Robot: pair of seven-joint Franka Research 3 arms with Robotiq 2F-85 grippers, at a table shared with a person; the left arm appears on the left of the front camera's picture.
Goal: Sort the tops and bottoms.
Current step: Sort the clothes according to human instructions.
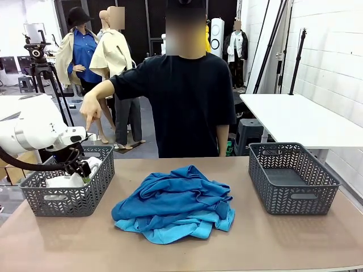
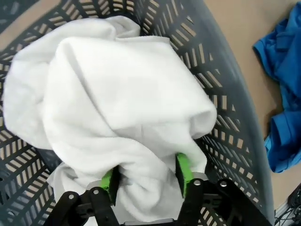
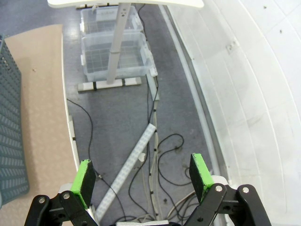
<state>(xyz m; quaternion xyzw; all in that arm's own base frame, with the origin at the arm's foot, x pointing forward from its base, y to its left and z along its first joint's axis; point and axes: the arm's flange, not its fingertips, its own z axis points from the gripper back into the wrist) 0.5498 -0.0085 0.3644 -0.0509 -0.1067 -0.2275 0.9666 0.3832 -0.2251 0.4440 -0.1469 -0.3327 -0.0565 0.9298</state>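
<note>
- Down inside the left basket with the left gripper: jaws partway apart, green pads either side of a fold of the white shirt, seemingly slack around it rather than pinching.
- Bunched in that basket and filling most of it: the white shirt, thick, soft and light. No fear of damage; likely to slump wherever dropped.
- Heaped just beside the basket, toward the table's middle: royal-blue shirts over sky-blue ones, tangled together.
- Best taken by a raised ridge or a free edge near the top of that heap. Expect limp, clinging cloth, a lower layer dragging along, and folds slipping out of a shallow pinch.
- Pinch deep, then lift high enough to clear the basket's rim.
- Well away from the basket, past the table's other end: the right gripper, wide open, holding nothing, above the floor.
- Just above the basket's far rim: the person's hand, one finger pointing down.
</note>
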